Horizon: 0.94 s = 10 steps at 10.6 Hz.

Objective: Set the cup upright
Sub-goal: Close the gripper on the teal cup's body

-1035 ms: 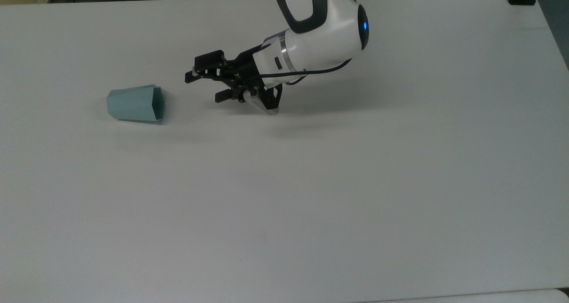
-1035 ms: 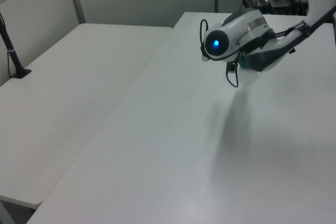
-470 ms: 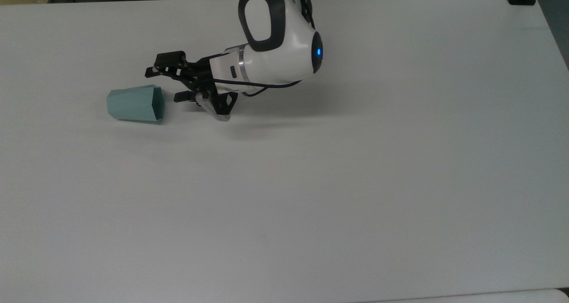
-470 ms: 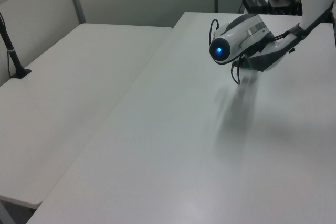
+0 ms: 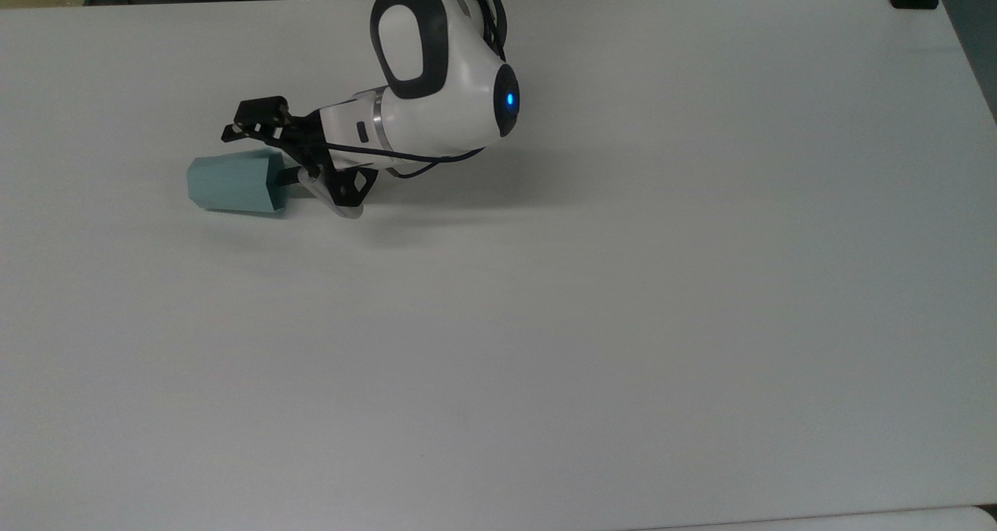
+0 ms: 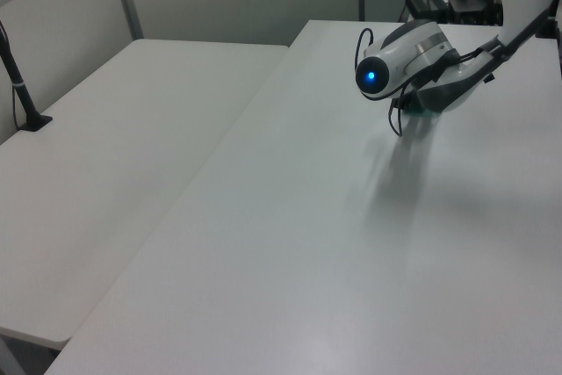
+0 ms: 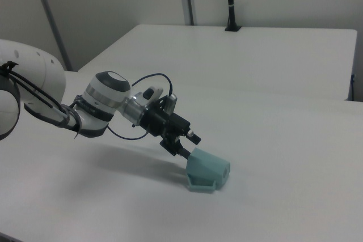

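The long white table (image 5: 623, 321) was bare apart from the cup (image 5: 234, 182), which lay on its side toward the top view's left, mouth facing the arm. In the past second the claw (image 5: 261, 151) had slid across from well apart to right at that open rim, so a grab looked close. Its fingers were spread, one above the rim and one at the mouth, holding nothing yet.
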Tool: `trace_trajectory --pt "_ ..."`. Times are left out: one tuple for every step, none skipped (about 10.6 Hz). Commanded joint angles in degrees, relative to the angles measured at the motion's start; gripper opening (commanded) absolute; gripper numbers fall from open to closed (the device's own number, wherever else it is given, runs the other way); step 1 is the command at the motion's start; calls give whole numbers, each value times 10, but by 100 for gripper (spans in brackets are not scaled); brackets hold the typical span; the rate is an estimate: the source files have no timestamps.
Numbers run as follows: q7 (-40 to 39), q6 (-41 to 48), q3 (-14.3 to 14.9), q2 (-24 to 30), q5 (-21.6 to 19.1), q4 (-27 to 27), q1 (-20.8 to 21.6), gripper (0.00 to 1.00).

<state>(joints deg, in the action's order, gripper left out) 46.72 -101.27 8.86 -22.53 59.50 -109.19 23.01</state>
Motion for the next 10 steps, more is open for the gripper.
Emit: trace_trajectory --pt "12 -30 -3 15 20 -31 -21 99" --pt "12 -31 -3 14 24 -32 -24 98" --pt "12 -38 -3 13 25 -32 -28 96" --pt "12 -44 -3 12 26 -32 -31 86" --pt "12 -52 -3 11 26 -32 -31 74" --pt "12 -55 -3 10 31 -32 -34 64" --pt "12 -55 -3 9 33 -32 -34 50" --pt "12 -56 -3 5 35 -32 -34 30" --pt "12 -56 -3 4 35 -32 -34 9" --pt "12 -60 -2 4 35 -33 -35 0"
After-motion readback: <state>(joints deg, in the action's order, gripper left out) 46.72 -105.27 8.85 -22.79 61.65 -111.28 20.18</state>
